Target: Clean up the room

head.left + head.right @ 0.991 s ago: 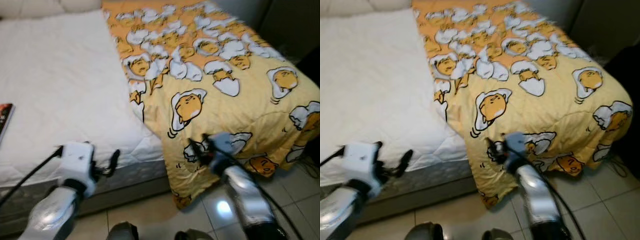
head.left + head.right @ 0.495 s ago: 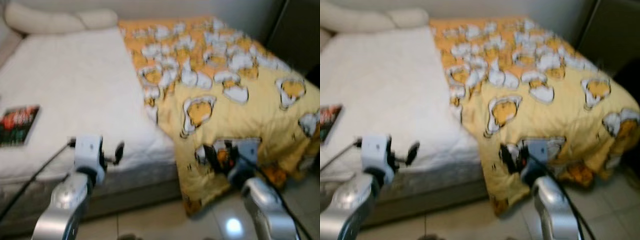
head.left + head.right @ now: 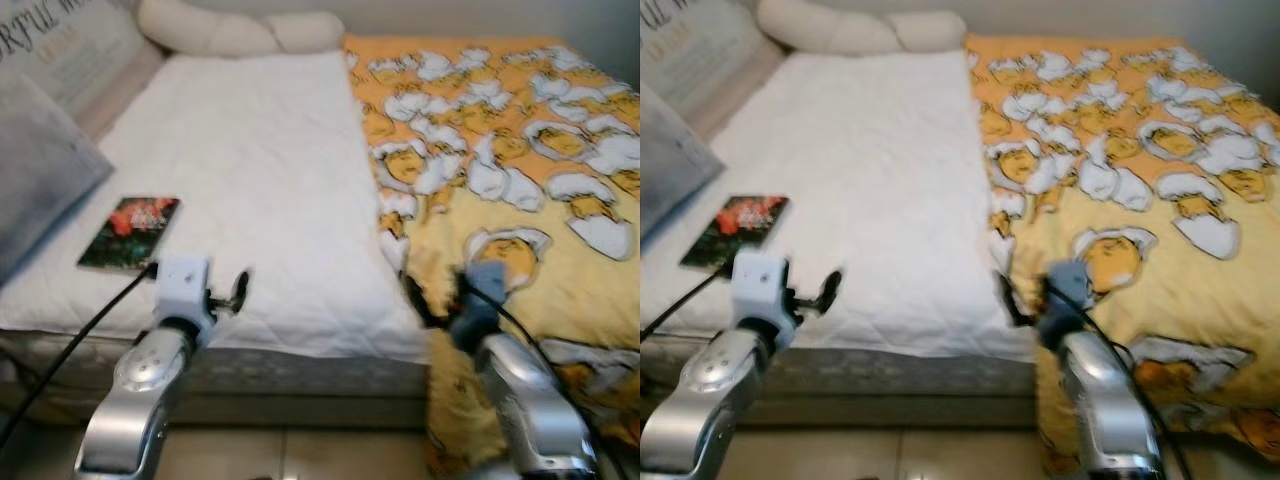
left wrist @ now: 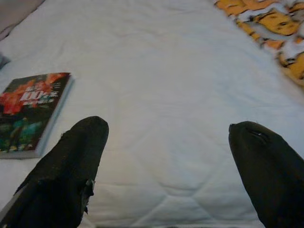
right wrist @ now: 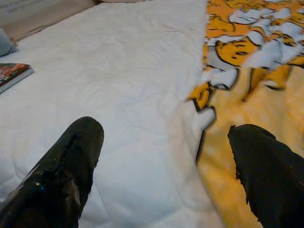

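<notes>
book [image 3: 130,232] now nearer, grippers spread

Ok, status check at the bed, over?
Both tools open, empty: left tool over white mattress, right tool at yellow blanket edge. Book lies on mattress, untouched. Nothing blocking.

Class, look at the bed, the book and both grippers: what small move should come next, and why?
Probably move the left gripper toward the book. The book lies loose on the white mattress, ahead of that gripper and to its left, and its fingers are open and empty, short of the book.
</notes>
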